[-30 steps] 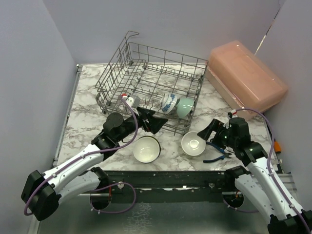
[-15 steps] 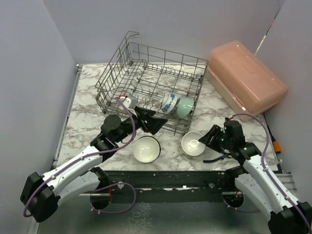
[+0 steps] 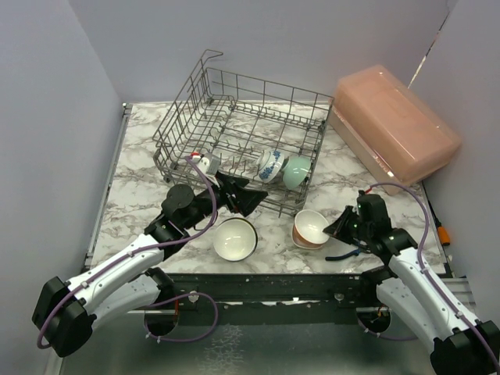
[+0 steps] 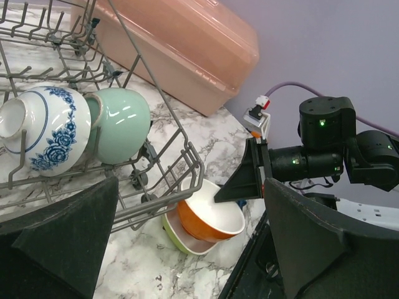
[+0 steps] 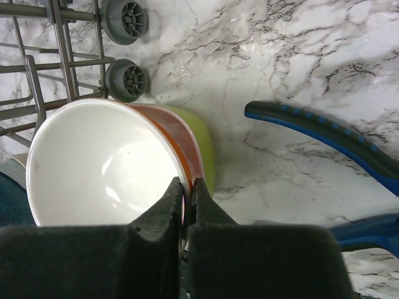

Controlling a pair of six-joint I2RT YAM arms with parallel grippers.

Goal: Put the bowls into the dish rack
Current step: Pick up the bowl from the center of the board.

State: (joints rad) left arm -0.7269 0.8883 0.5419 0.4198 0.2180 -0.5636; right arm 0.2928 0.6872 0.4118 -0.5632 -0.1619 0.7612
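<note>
Left arm [image 3: 117, 269] is shown extended from its base at the lower left, diagonally up and to the right. The left gripper [image 3: 247, 195] is held wide apart, with nothing gripped between its fingers. Right arm [image 3: 426, 285] is shown reaching from the lower right, up and to the left. The right gripper [image 5: 187, 190] is pinched closed on the rim of the orange bowl [image 5: 106, 159].
</note>
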